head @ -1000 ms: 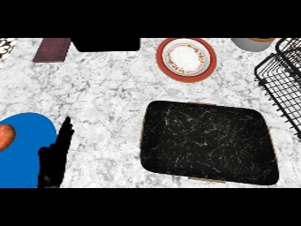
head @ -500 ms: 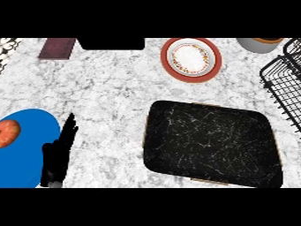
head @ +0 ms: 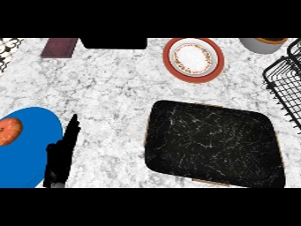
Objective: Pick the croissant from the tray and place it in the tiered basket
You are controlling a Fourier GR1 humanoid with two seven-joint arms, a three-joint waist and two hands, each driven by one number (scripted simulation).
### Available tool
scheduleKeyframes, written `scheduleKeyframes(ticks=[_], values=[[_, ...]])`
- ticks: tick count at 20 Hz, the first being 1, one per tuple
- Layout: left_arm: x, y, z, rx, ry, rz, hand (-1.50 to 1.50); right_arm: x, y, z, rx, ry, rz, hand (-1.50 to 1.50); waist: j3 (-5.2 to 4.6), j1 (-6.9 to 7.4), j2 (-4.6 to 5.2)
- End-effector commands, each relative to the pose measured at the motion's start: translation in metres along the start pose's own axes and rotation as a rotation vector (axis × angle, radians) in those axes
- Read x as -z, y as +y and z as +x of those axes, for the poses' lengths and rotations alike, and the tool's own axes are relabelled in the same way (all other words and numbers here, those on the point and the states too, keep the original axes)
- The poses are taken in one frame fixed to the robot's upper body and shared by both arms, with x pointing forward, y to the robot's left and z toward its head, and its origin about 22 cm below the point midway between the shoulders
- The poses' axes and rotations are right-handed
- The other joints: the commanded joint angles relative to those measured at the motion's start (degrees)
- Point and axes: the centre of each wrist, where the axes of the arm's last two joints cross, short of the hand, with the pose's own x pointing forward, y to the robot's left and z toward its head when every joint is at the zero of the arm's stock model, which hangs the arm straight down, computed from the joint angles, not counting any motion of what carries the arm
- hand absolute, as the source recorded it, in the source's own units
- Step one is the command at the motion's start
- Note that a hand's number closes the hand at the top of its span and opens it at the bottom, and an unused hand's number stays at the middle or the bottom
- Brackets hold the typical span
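A black marbled tray [head: 212, 143] lies on the counter right of centre, and no croissant shows on it. The black wire tiered basket [head: 296, 88] stands at the right edge, only partly in view. My left hand [head: 61, 154] rests at the lower left, fingers straight and pointing up, beside the blue plate. My right hand is out of the picture.
A blue plate [head: 22, 159] with a red-orange fruit [head: 6, 131] lies at the lower left. A red-rimmed plate [head: 193, 58] sits at the back. A grey cup [head: 263, 44], a dark block [head: 114, 43] and a maroon object [head: 60, 47] line the far edge.
The whole scene has slid slightly rightward in view, so the basket shows less. The left hand holds the same pose.
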Motion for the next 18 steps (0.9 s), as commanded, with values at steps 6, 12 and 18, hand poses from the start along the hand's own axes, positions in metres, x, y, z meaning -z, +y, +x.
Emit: scheduleKeyframes(ticks=[6,12,18], values=[[0.009,0.015,0.008,0.018,0.003,0.017,0.00,0.043,0.038,0.028,-0.068,0.050,0.103,1.50,-0.03,0.02,0.08],[-0.003,-0.001,-0.015,-0.002,0.010,0.009,0.00,0.067,0.079,0.029,-0.087,0.073,0.143,1.50,-0.03,-0.01,0.10],[-0.005,-0.003,-0.005,-0.003,0.020,0.018,0.00,0.078,0.139,-0.011,-0.071,0.124,0.152,1.50,0.01,-0.12,0.10]])
